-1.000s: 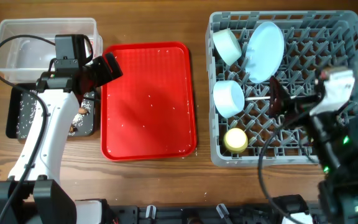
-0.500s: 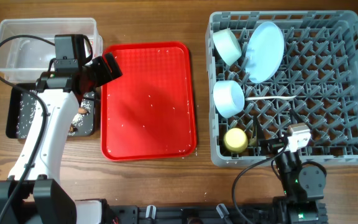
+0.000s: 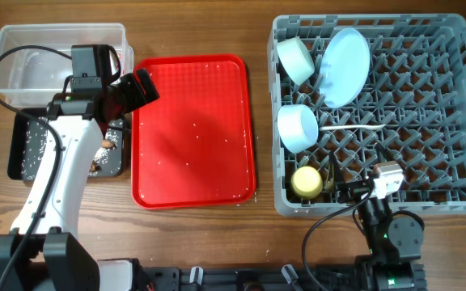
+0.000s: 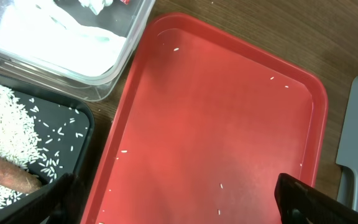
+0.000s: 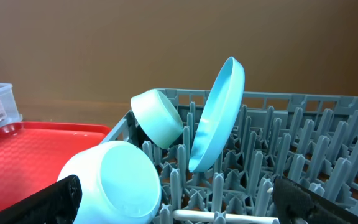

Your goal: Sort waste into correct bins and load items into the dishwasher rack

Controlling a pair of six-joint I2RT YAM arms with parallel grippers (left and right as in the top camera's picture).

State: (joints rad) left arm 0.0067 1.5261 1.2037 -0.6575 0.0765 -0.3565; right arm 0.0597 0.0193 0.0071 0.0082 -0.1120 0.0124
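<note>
The left tool (image 3: 136, 89) is hovering over the left edge of the red tray (image 3: 192, 129), its fingers (image 4: 64, 190) spread wide and gripping nothing. A few rice grains (image 4: 176, 49) are lying scattered on the tray beneath it. Just left of this tool, the clear bin (image 3: 23, 69) is holding a white tissue (image 4: 61, 28), and the black bin (image 3: 31, 149) is holding a heap of rice and a carrot stick (image 4: 5, 171). The right tool (image 3: 354, 187) is sitting low at the near edge of the rack (image 3: 451, 105), fingers (image 5: 58, 199) likewise spread and empty. The yellow cup (image 3: 306, 182) is standing just to its left. Ahead of it, the blue bowl (image 5: 114, 180) is lying on its side, the spoon (image 3: 354, 128) is resting across the pegs, and farther on the mint bowl (image 5: 157, 118) and the plate (image 5: 216, 115) are leaning on edge between pegs.
</note>
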